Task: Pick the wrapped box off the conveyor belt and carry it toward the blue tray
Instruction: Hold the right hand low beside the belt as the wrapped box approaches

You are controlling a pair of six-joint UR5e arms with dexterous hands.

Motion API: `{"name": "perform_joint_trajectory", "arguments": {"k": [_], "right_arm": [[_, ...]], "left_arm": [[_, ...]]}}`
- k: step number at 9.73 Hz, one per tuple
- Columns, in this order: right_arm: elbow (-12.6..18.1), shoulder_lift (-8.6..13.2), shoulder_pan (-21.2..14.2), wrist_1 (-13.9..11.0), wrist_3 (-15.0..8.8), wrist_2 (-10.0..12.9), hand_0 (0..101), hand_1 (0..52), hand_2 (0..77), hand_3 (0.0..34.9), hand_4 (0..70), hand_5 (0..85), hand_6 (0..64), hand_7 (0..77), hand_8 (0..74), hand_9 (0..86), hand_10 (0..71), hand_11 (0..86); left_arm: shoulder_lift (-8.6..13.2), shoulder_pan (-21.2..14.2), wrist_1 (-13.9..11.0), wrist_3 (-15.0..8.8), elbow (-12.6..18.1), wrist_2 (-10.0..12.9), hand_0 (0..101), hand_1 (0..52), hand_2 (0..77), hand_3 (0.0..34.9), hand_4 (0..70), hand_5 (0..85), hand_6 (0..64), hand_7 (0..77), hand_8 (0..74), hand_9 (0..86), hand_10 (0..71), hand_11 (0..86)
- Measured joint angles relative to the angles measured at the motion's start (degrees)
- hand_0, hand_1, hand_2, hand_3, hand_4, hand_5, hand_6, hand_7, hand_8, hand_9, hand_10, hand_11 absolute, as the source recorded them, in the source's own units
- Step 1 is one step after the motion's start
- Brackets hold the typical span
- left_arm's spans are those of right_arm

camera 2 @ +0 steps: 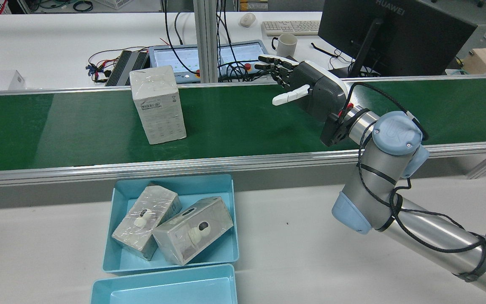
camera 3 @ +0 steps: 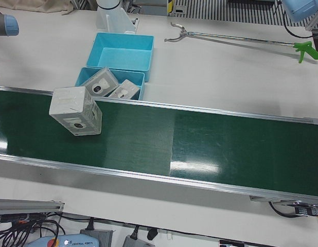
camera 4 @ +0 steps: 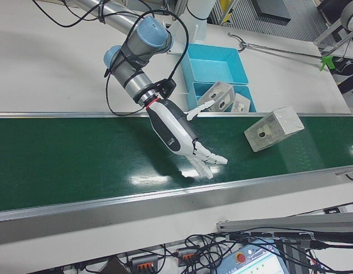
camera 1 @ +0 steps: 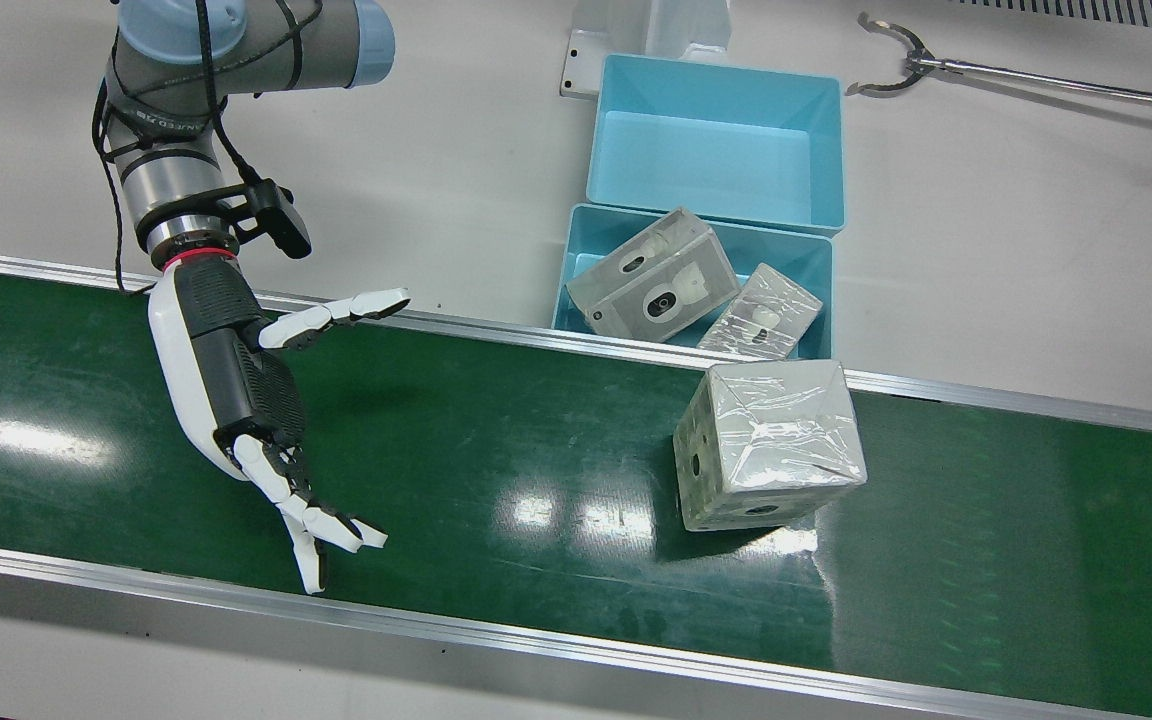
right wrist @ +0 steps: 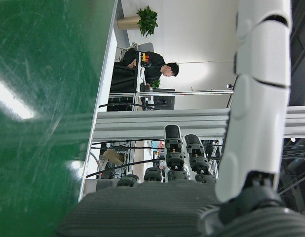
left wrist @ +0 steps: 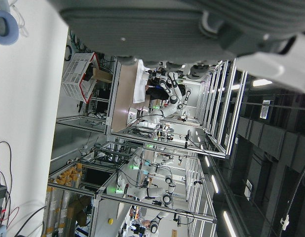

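Your right hand (camera 1: 236, 390), white shell with dark grey palm, hangs over the green conveyor belt (camera 1: 496, 450) with its fingers (camera 1: 331, 525) spread apart and nothing in its grasp. The rear view shows the same hand (camera 2: 306, 86) reaching out across the belt (camera 2: 78, 122) toward its far rail, thumb held out to the side.

The plastic-wrapped white box (camera 1: 771, 440) you are after stands on the belt well apart from that hand, close to the belt's edge on the tray side. In the rear view the box (camera 2: 157, 103) stands upright, its printed label facing the camera; in the left-front view it (camera 3: 74, 109) sits just in front of the trays.

Off the belt, on the white table (camera 1: 1016, 250), a light-blue plastic tray (camera 1: 576, 270) holds two clear-wrapped boxes with small cameras inside (camera 1: 656, 275), lying tilted side by side. A second, empty light-blue tray (camera 1: 716, 140) touches its far side. A long metal reaching tool with a claw end (camera 1: 896, 65) lies on the table beyond.

Your left hand appears only as a blurred grey underside (left wrist: 157, 27) in its own camera; you cannot tell from it whether the fingers are apart or together.
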Motion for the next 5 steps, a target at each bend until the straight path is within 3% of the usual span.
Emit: {"name": "perform_joint_trajectory", "arguments": {"k": [5], "right_arm": [[0.0, 0.0, -0.4, 0.0, -0.4, 0.0, 47, 10.9, 7.6, 0.2, 10.9, 12.5, 7.1, 18.0, 1.6, 2.2, 0.5, 1.6]], "left_arm": [[0.0, 0.0, 0.0, 0.0, 0.0, 0.0, 0, 0.0, 1.1, 0.0, 0.0, 1.1, 0.5, 0.5, 0.5, 0.5, 0.5, 0.5]]}}
